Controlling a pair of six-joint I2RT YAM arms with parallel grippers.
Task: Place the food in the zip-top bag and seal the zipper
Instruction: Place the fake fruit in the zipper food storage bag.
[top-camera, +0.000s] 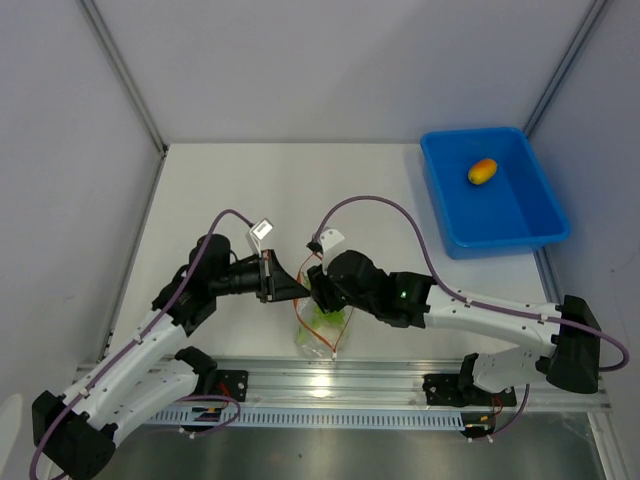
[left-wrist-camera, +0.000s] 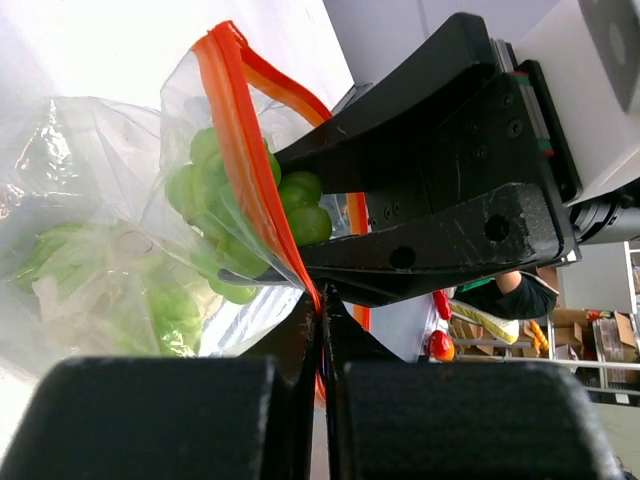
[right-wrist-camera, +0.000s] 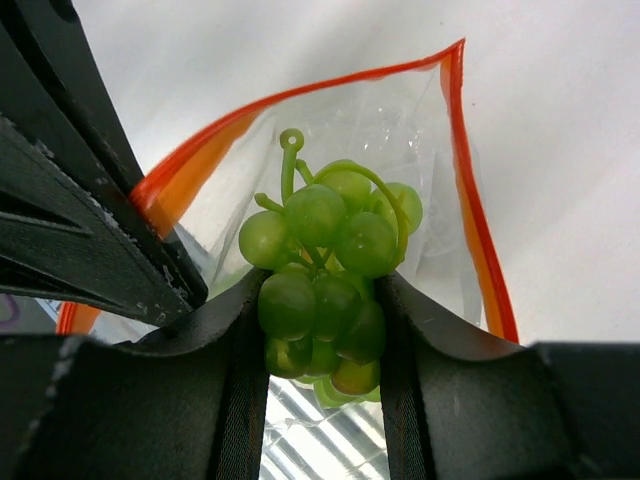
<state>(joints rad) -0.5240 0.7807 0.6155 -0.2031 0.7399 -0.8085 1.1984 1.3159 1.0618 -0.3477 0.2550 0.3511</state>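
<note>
We have the left gripper (left-wrist-camera: 322, 300) clenched on the zipper (left-wrist-camera: 240, 150), pinching that thin orange-red strip at the lip of the zip-top bag (left-wrist-camera: 80, 170) so the mouth gapes. The right gripper (right-wrist-camera: 320, 330) grasps the bumpy green cluster (right-wrist-camera: 325, 260) between its jaws, right at the opening and seemingly partly inside. We judge the cluster light, rubbery and knobbly, so a squeeze across its widest part suits it; its thin looped stem looks too bendy to trust. The bag is clear, crinkly film, limp and slippery, and we reckon only the stiffer strip gives a firm hold. The cauliflower (left-wrist-camera: 60, 280), white with pale green leaves, lies inside the bag. The oval orange-yellow fruit (top-camera: 482, 171), smooth and likely apt to roll, sits well apart in the blue tray (top-camera: 500, 215), a hard glossy tub
</note>
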